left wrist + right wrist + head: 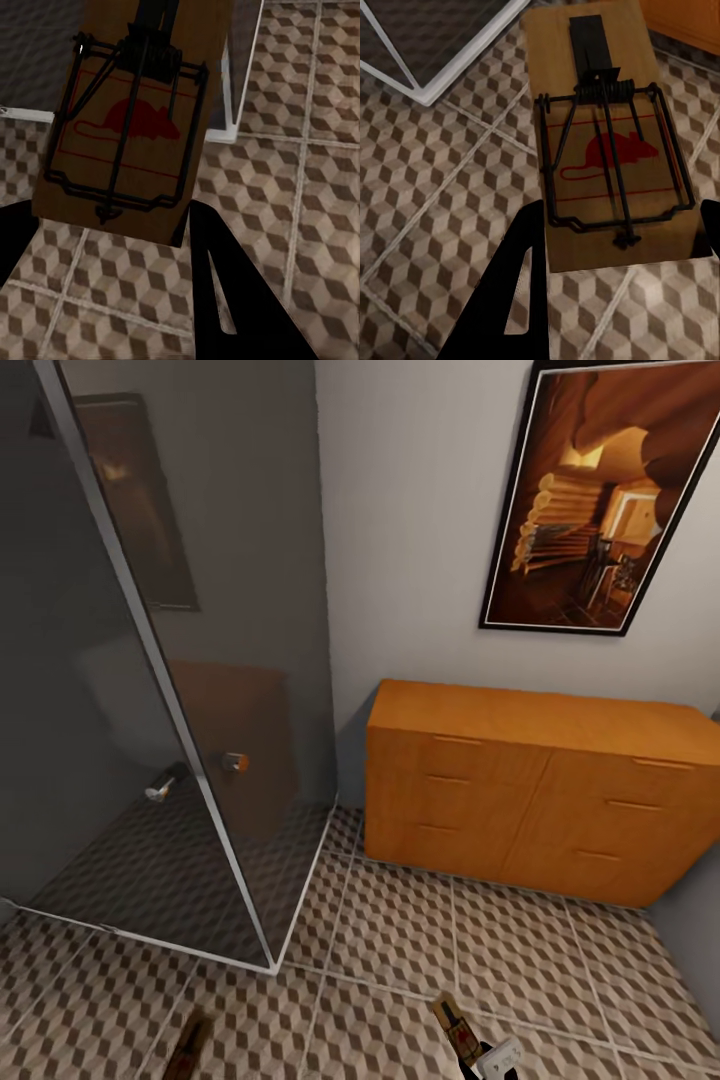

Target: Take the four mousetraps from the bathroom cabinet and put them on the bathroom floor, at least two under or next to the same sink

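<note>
Two mousetraps are in hand. In the left wrist view, a brown wooden mousetrap (131,127) with a red mouse mark and dark wire sits between my left gripper's (112,236) black fingers (225,292), which are shut on its end. My right gripper (615,259) is likewise shut on a second mousetrap (611,150). Both traps show low in the head view, one at left (188,1045), one at right (455,1028), above the cube-patterned bathroom floor (400,940). The orange-brown cabinet (530,790) stands ahead against the wall, its drawers closed. The sink is out of view.
A glass shower enclosure (200,710) with a white base frame (150,940) takes up the left, its corner jutting toward me. A framed picture (600,500) hangs above the cabinet. Open tiled floor lies between the shower corner and the cabinet.
</note>
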Controlling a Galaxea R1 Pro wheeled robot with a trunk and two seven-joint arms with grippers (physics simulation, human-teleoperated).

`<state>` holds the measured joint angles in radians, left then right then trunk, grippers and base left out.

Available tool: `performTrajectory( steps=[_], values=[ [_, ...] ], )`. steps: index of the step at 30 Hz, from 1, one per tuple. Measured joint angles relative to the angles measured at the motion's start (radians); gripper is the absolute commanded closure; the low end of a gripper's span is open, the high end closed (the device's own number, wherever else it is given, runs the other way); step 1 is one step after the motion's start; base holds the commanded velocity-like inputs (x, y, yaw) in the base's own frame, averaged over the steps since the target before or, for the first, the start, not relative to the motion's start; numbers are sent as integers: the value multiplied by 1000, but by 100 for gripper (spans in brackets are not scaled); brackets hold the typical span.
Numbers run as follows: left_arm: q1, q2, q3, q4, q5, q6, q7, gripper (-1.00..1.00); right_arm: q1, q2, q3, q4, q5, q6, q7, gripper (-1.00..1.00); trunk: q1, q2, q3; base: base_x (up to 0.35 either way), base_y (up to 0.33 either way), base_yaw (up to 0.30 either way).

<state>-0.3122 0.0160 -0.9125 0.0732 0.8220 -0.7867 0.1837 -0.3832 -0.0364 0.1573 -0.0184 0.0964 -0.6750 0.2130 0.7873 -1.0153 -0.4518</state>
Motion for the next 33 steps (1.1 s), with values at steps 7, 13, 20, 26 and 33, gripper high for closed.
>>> performTrajectory(
  steps=[7, 13, 20, 26, 33],
  values=[
    [0, 0, 0, 0, 0, 0, 0, 100, 0, 0, 0, 0, 0, 0, 0, 100, 0, 0, -4, 0, 0, 281],
    [0, 0, 0, 0, 0, 0, 0, 100, 0, 0, 0, 0, 0, -1, 0, 100, 0, 0, -7, 0, 0, 282],
    [0, 0, 0, 0, 0, 0, 0, 100, 0, 0, 0, 0, 0, -2, 0, 100, 0, 0, -11, 0, 0, 281],
    [0, -1, 0, 0, 0, 0, 0, 100, 0, 0, 0, 0, 0, -2, 0, 100, 0, 0, -14, 0, 0, 281],
    [0, -3, 0, 0, 0, 0, 0, 100, 0, 0, 0, 0, 0, -2, 0, 100, 0, 0, -18, 0, 0, 281]
  ],
)
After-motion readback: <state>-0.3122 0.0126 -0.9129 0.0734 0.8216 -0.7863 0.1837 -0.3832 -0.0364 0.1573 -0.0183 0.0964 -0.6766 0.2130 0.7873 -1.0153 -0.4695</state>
